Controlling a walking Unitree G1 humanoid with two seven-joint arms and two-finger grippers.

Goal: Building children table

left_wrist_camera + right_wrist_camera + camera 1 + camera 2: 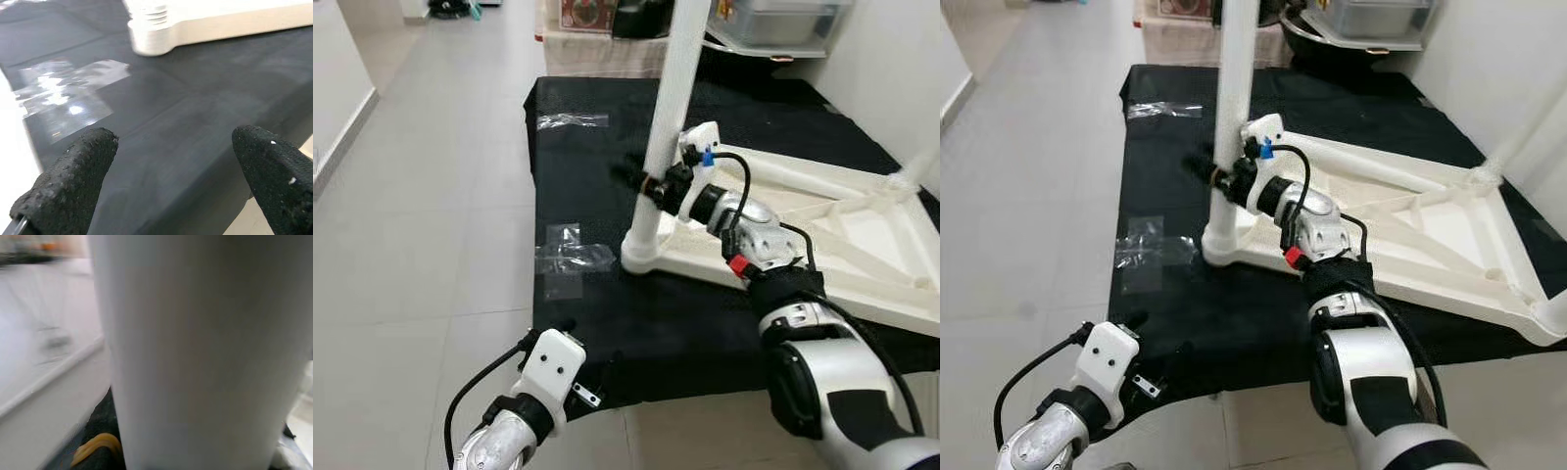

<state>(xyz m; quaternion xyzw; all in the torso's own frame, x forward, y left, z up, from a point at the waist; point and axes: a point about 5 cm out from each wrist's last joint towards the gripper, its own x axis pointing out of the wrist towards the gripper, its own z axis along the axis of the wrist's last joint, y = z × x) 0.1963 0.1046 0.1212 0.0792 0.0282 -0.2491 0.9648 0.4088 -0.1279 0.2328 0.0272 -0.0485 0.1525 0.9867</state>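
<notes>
A white children's table top (862,230) lies upside down on a black mat (607,137). A white table leg (675,88) stands upright in its near-left corner socket (641,257). My right gripper (651,184) reaches in from the right and is open around that leg a little above the socket. In the right wrist view the leg (195,352) is very close to the camera. My left gripper (171,161) hovers low over the mat's front edge, open, with nothing between its fingers (78,171). Another white leg (920,162) rises at the top's far right corner.
Clear tape patches (570,259) stick to the mat left of the socket, and another (573,120) lies farther back. Grey floor tiles (421,215) run along the left. Shelves with boxes (773,24) stand behind the mat.
</notes>
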